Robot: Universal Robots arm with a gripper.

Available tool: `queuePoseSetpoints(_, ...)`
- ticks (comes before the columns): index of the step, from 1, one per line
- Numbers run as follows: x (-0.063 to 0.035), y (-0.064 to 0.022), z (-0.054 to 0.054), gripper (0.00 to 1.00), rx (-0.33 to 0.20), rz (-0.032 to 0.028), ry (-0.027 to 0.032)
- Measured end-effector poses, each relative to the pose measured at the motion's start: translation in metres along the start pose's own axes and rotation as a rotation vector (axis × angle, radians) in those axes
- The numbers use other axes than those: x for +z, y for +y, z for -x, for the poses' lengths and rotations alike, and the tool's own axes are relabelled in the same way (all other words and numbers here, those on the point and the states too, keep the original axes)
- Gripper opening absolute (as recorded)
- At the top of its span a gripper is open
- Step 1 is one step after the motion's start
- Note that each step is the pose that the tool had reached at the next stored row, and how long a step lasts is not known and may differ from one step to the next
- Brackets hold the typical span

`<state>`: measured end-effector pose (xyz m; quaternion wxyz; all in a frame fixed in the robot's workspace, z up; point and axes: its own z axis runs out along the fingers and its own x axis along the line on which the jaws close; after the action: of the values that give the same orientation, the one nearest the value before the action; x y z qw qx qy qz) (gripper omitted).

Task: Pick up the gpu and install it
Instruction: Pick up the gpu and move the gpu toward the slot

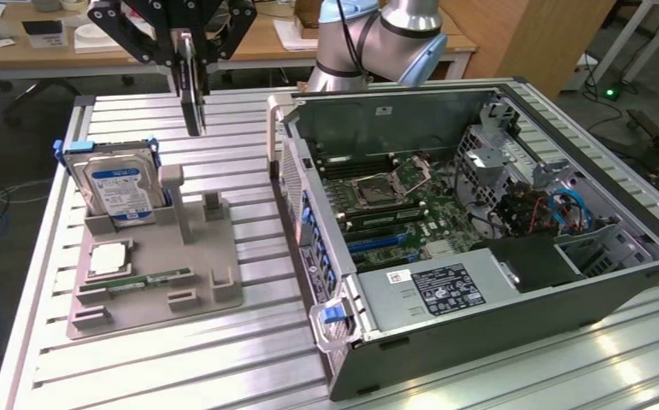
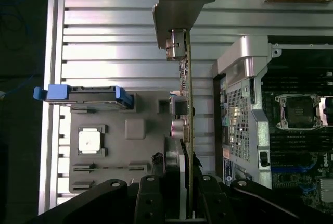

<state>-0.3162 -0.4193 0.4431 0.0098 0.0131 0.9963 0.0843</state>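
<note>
At the exterior view's left you see the hard drive (image 1: 118, 188) standing upright in the grey holder (image 1: 209, 295). At upper centre-left, the gripper (image 1: 190, 60) pinches the gpu (image 1: 196, 107) by its top edge. The card hangs on edge above the table (image 1: 250, 359), apart from the holder. The open computer case (image 1: 478, 222) fills the exterior view's right.

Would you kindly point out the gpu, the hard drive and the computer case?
gpu (image 1: 197, 102), exterior view, its hanging edge.
hard drive (image 1: 121, 190), exterior view, blue label.
computer case (image 1: 500, 318), exterior view, near outer wall.
</note>
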Motion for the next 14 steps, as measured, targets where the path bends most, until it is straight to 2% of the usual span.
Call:
queuePoseSetpoints(2,0.0,0.0,0.0,0.28,-0.001,-0.0317,-0.0008)
queuePoseSetpoints(3,0.0,0.0,0.0,0.28,-0.001,-0.0418,-0.0011)
queuePoseSetpoints(4,0.0,0.0,0.0,0.28,-0.001,-0.0447,-0.0012)
queuePoseSetpoints(6,0.0001,-0.0001,0.0,0.28,-0.001,-0.0463,-0.0013)
queuePoseSetpoints(7,0.0,0.0001,0.0,0.28,-0.001,-0.0509,-0.0013)
queuePoseSetpoints(12,-0.0003,-0.0015,0.0001,0.28,-0.002,-0.1049,-0.0025)
queuePoseSetpoints(14,-0.0002,-0.0016,0.0001,0.28,-0.003,-0.1224,-0.0031)
